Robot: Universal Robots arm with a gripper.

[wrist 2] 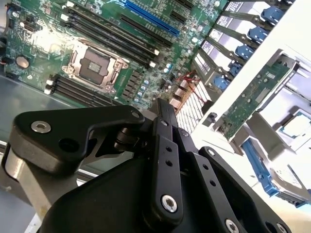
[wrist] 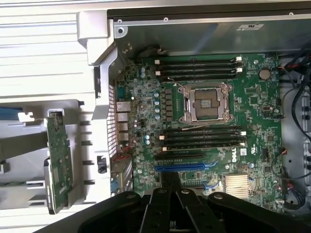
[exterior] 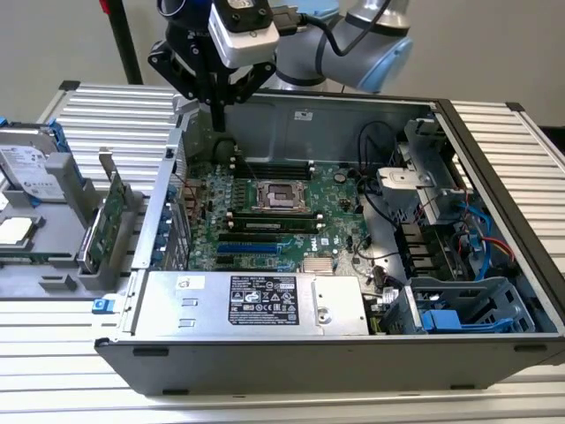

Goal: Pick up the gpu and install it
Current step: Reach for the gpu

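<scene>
Green board on edge, the gpu (exterior: 101, 225) stands upright in a grey holder (exterior: 62, 281) just outside the open computer case (exterior: 265, 362), on the exterior view's left, with nothing touching it. The step in hand looks like the reach for it. Done well, that means clearing the case wall, squaring the fingers to the card's top edge, and gripping board rather than components. The gripper (exterior: 217, 124) hangs above the motherboard (exterior: 265, 208) near a case corner, pointing straight down, jaws together and empty.
</scene>
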